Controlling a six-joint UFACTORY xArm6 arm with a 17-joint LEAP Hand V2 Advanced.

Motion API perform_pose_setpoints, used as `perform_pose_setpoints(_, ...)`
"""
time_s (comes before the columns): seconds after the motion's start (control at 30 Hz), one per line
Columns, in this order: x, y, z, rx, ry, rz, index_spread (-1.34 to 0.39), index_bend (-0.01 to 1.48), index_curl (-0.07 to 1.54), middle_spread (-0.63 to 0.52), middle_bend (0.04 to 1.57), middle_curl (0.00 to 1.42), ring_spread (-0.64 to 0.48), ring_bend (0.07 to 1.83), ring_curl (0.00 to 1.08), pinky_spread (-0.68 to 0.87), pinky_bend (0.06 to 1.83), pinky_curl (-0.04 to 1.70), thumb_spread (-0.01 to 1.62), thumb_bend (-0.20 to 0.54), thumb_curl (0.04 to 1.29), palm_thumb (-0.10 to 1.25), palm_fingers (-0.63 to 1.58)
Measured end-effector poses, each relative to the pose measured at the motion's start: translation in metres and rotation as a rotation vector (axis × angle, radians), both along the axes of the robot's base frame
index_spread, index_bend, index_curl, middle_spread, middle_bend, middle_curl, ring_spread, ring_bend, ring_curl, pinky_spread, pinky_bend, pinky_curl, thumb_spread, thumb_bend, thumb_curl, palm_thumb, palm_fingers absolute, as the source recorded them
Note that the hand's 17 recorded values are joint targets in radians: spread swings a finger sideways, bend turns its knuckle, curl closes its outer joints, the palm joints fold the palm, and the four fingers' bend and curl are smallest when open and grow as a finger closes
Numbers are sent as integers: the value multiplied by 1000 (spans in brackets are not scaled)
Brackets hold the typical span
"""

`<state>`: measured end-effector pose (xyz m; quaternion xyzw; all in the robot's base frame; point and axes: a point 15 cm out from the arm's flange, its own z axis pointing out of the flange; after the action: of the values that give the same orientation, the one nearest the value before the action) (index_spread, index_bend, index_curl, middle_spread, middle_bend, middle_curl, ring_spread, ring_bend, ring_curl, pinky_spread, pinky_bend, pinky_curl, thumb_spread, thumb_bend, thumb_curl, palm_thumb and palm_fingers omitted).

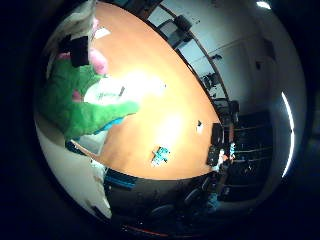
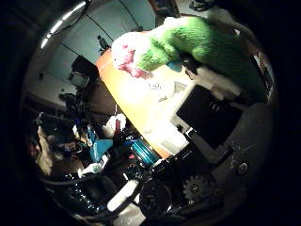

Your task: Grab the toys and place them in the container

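One green-and-pink plush toy (image 2: 188,42) fills my palm, my fingers (image 2: 214,110) curled around it, held clear above the orange tabletop (image 1: 170,125), its long body running across my hand (image 2: 221,155), pink end outward.

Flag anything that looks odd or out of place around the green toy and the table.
Nothing looks spilled or damaged. The green plush toy, with pink parts, sits close against the hand, apparently held above the wooden table. A small teal item lies alone near the table's edge.
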<state>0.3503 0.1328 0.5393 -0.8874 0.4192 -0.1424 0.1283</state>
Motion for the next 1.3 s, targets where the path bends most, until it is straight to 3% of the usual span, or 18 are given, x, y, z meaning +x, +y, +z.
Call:
perform_pose_setpoints(0.27,14,21,-10,41,6,23,-290,968,959,-187,1189,951,-250,1284,759,-344,1004,951,610,-22,878,972,1068)
perform_pose_setpoints(0.43,19,20,-51,26,54,13,-304,919,954,-191,1147,938,-250,1280,754,-346,1042,947,826,-22,810,922,1085)
perform_pose_setpoints(0.53,20,21,-59,37,62,11,-323,795,902,-194,1118,878,-245,1228,701,-384,962,883,978,-31,713,853,1093)
perform_pose_setpoints(0.63,19,16,-61,27,73,15,-377,537,822,-232,1000,793,-279,1158,642,-461,907,821,1053,-35,617,757,884)
perform_pose_setpoints(0.67,19,15,-62,24,76,16,-419,459,789,-253,909,755,-301,1137,626,-464,899,812,1074,-34,578,727,725)
perform_pose_setpoints(0.73,18,15,-63,18,80,29,-497,383,708,-289,801,696,-318,1046,570,-391,830,792,1102,-30,511,689,519)
perform_pose_setpoints(0.83,16,14,-65,9,87,44,-535,391,642,-276,696,628,-297,949,510,-146,647,754,1103,-27,450,661,318)
perform_pose_setpoints(0.97,12,13,-73,-6,110,68,-523,371,565,-238,596,548,-239,837,440,190,521,674,1091,-25,394,640,273)
perform_pose_setpoints(1.03,9,12,-84,-14,132,71,-511,346,533,-214,545,515,-207,792,412,284,501,640,1089,-28,377,626,267)
perform_pose_setpoints(1.3,-7,-1,-106,-30,165,77,-486,236,435,-179,420,422,-147,675,326,427,425,536,1072,-23,337,625,332)
